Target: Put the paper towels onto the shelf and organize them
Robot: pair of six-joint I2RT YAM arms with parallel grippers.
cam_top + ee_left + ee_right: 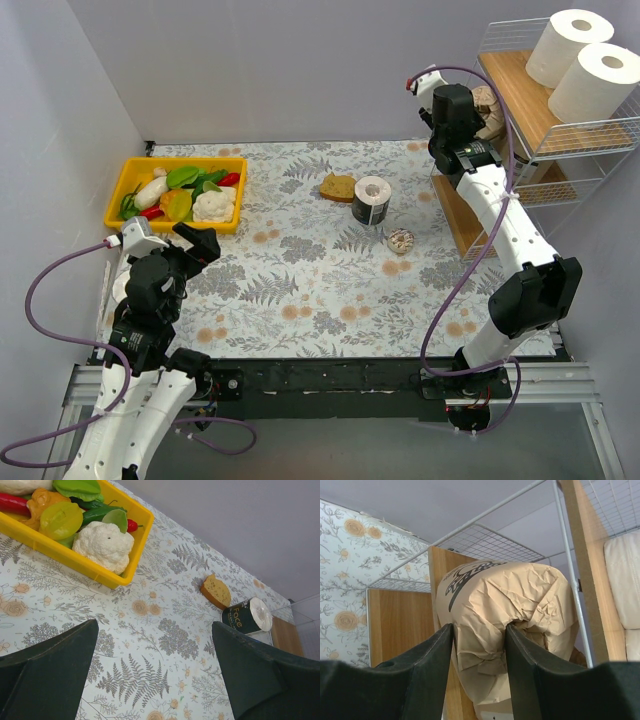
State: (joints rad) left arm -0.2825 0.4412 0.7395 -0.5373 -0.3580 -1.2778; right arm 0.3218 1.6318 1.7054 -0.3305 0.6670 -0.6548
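The white wire shelf (600,135) with wooden boards stands at the table's right. Two plain white paper towel rolls (570,45) (605,80) stand on its top tier. My right gripper (478,112) is at the shelf's left side, level with the middle tier. It is part open around a brown-paper-wrapped roll (490,105). In the right wrist view its fingers (430,665) stand part open around the crumpled wrapper of that roll (520,595) in front of the shelf boards (400,625). A dark-labelled roll (372,200) (247,616) stands on the table. My left gripper (195,245) (155,665) is open and empty over the table's left.
A yellow bin (125,195) (60,550) of toy vegetables sits at the far left. A slice of bread (338,187) (216,591) lies beside the dark-labelled roll. A small doughnut lies just in front of that roll.
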